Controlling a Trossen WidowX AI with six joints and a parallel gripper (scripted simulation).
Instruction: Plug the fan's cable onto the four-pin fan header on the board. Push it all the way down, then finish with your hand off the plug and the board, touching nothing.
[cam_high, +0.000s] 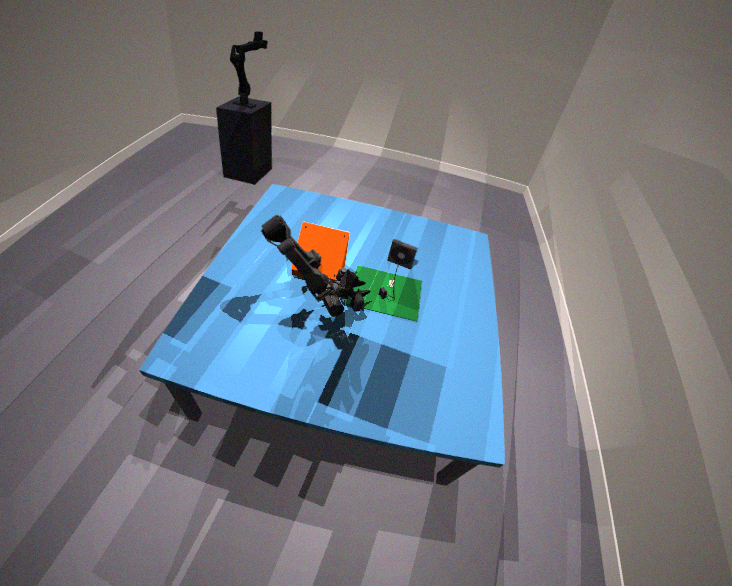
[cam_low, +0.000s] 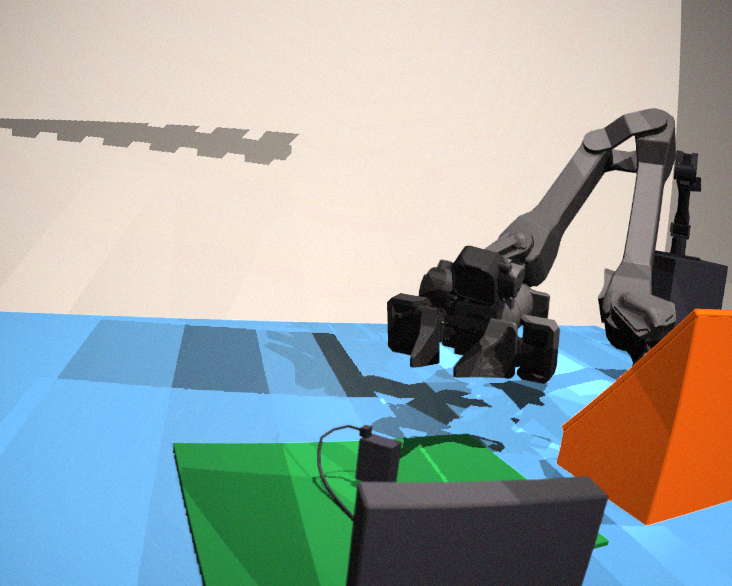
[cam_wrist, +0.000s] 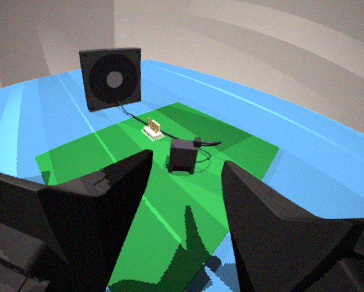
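My gripper (cam_high: 365, 298) (cam_low: 446, 367) (cam_wrist: 188, 157) is open and empty, drawn back from the plug and above the near edge of the green board (cam_high: 409, 307) (cam_low: 244, 519) (cam_wrist: 250, 141). The dark block-shaped plug (cam_high: 382, 292) (cam_low: 378, 458) (cam_wrist: 182, 155) stands upright on the board, with its cable leaving at the top. In the wrist view it lies ahead, beyond the fingertips. The white four-pin header (cam_high: 391, 283) (cam_wrist: 153, 132) is beyond the plug and to its left in the wrist view. Its pins are bare. The exterior view does not show the header.
The square dark fan (cam_high: 402, 253) (cam_low: 476, 537) (cam_wrist: 115, 79) stands behind the board; its thin cable runs past the header to the plug. An orange block (cam_high: 323, 247) (cam_low: 689, 427) with a sloped side stands beside the arm. Another arm stands on a black pedestal (cam_high: 245, 143) off the table.
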